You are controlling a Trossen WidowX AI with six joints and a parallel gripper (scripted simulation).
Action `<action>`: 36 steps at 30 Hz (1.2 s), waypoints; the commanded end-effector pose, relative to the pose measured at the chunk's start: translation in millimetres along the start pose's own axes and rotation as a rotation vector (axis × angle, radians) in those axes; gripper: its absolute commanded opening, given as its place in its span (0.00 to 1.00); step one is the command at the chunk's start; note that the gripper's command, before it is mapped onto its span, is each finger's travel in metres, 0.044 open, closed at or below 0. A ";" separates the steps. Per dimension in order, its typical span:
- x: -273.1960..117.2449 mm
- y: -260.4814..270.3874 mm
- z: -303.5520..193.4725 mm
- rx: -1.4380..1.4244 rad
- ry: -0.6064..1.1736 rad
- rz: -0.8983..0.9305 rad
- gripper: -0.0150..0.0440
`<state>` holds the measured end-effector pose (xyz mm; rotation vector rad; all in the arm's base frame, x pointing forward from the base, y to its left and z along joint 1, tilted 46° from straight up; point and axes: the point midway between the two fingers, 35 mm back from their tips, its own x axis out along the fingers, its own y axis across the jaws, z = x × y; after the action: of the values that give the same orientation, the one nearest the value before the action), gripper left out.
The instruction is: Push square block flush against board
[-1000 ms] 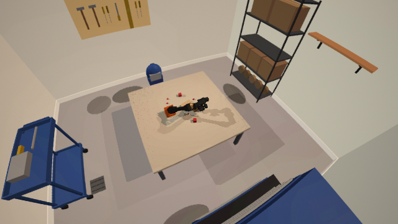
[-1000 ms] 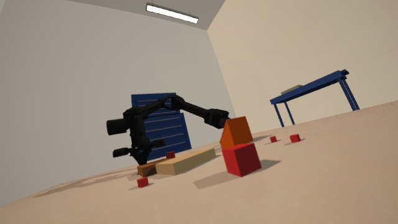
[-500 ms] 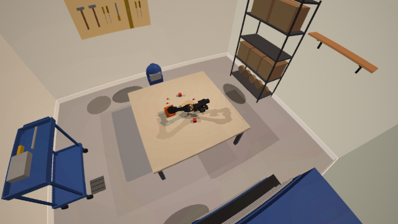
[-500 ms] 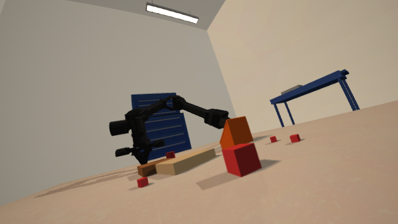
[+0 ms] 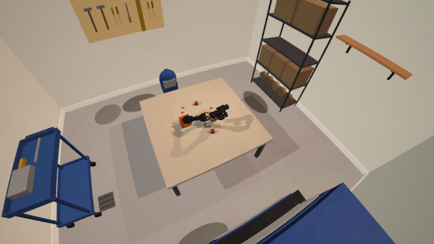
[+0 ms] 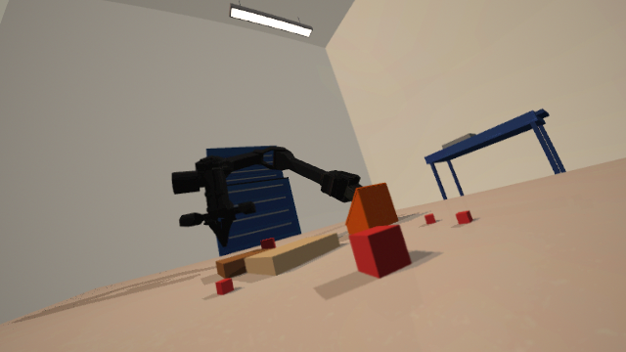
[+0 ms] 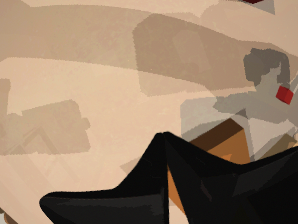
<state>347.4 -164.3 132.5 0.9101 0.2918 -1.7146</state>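
The square block is orange-brown and lies flat. The pale tan board lies beside it; in the top view the board is partly behind the arm. In the wrist view a strip of table shows between block and board, and their near parts are hidden by the fingers. In the exterior view they overlap at the near end, so contact there cannot be told. My gripper is shut and empty. Its tips point down, over or just behind the block in the exterior view, seemingly above its top.
An orange wedge-shaped piece stands by the arm's base. A larger red cube and another red cube stand on either side of the arm. Small red cubes lie around, one near the block and board.
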 end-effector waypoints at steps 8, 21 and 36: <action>-8.2 1.3 -7.3 -0.144 0.000 -0.006 0.25; -9.2 7.0 -42.1 -0.593 0.007 -0.003 0.25; -9.3 9.3 -83.9 -1.111 0.010 0.000 0.25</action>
<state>388.3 -115.8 95.8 0.1736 1.0188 -1.2989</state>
